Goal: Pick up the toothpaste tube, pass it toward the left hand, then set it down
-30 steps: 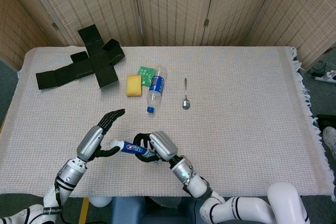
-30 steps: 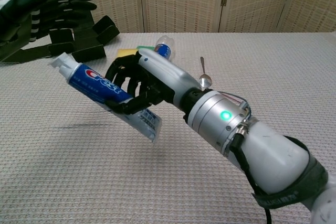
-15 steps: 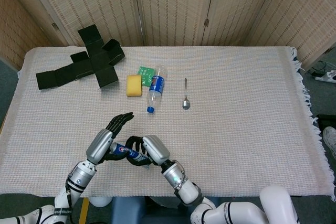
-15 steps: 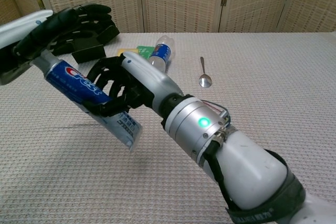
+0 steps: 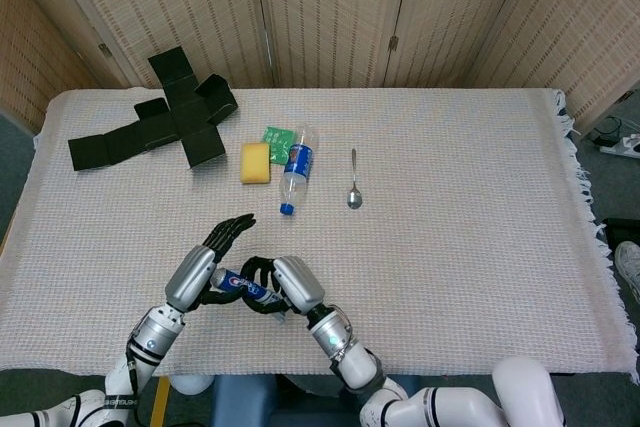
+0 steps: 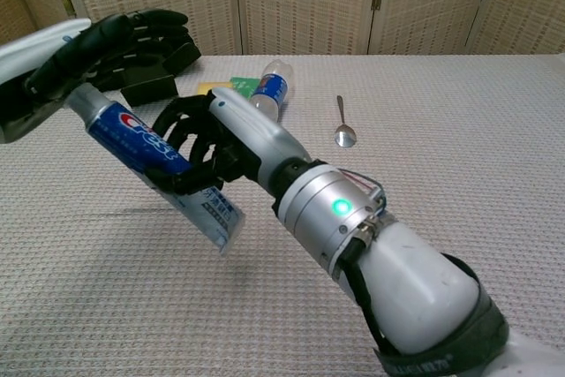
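The toothpaste tube is blue and white with red lettering, held tilted above the cloth-covered table. My right hand grips it around the middle, the flat crimped end pointing down. The cap end lies against the palm of my left hand, whose fingers stretch out over it without closing. In the head view the tube sits between the left hand and right hand, near the table's front edge.
A plastic bottle, a yellow sponge and a green packet lie mid-table. To their right lies a spoon. Flattened black box pieces lie at the back left.
Over the last second my right hand carried the tube leftward until its cap met the left palm. The left hand came in over it. Since half a second ago, almost nothing has moved.
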You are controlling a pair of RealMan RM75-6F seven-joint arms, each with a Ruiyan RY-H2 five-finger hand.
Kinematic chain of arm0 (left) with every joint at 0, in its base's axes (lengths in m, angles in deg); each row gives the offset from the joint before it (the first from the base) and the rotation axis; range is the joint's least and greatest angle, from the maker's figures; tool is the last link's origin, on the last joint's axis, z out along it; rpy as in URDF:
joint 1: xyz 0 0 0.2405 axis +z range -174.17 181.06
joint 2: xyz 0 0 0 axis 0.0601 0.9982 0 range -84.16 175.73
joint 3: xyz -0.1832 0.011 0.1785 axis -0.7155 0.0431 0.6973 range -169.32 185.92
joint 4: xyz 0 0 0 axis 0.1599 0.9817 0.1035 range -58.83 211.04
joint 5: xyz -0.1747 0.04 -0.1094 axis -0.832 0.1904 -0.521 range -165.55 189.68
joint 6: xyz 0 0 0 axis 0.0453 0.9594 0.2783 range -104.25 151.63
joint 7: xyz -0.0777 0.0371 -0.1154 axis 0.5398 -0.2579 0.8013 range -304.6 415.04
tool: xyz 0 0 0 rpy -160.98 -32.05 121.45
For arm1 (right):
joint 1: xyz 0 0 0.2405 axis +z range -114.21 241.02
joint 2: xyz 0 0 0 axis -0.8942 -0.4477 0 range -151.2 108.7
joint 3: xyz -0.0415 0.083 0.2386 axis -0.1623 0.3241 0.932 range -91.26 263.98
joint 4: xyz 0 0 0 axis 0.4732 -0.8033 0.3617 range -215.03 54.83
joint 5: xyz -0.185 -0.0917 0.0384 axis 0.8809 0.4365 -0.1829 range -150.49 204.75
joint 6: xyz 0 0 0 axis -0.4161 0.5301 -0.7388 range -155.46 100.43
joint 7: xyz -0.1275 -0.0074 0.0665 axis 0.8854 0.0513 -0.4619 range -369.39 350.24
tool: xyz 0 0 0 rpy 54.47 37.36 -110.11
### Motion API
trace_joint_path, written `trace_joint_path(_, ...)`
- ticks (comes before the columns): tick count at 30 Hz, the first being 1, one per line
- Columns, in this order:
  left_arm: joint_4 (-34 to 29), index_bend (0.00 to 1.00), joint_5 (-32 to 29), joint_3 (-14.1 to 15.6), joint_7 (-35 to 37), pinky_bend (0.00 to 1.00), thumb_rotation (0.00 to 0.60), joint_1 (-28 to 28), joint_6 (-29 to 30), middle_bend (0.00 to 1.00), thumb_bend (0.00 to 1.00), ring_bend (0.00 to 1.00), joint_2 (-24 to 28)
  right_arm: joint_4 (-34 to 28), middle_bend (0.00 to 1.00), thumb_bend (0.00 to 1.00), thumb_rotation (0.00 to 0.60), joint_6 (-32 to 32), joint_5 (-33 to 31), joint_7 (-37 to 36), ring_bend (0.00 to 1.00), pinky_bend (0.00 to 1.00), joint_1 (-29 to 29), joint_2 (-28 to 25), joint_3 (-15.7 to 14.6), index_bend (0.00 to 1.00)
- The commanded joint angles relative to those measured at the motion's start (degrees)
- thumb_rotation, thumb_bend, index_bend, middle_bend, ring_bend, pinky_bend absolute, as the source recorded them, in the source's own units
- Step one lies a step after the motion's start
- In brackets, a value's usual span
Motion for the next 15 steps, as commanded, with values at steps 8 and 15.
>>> trace_joint_path(8,1.1,0.03,-0.3,-0.8,-1.7,0.0,0.078,1.3,2.3,0.06,0.15,0.03,4.5,-4.0,0.71,0.81,0.6,6.2,-4.8,13.2,0.77,0.66,-0.1,-11.2,-1.2,0.85)
trace_joint_path(15,1.5,0.03,-2.1,0.0,-7.7,0.0,0.076,2.5,1.8,0.06,0.15,0.04,8.0,-8.4,0.6,0.81,0.6,11.3,-16.9,31.2,0.65,0.57,2.2,-19.0,-2.2,0.71)
